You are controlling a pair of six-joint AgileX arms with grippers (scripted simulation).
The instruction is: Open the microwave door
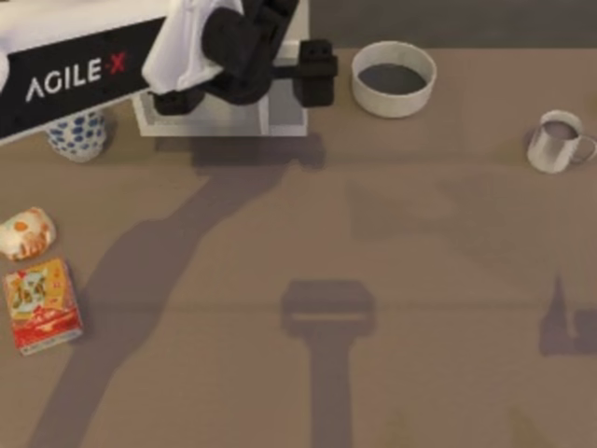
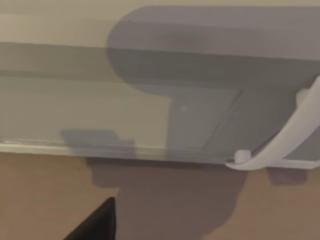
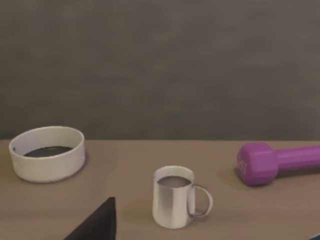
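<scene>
L pincer [image 1: 317,73] at microwave door [image 2: 100,107].

The small boxy light-grey microwave [image 1: 224,117] stood at the table's far edge, left of centre, with the left arm's black gripper [image 1: 312,73] reaching over its right end. A round white bowl [image 1: 393,78] sat just right of it, and a metal mug [image 1: 558,142] stood well apart at the far right. A blue-spotted white cup [image 1: 77,135] stood left of the microwave, with a small round packet [image 1: 26,232] and a red printed carton [image 1: 42,304] nearer along the left edge.
</scene>
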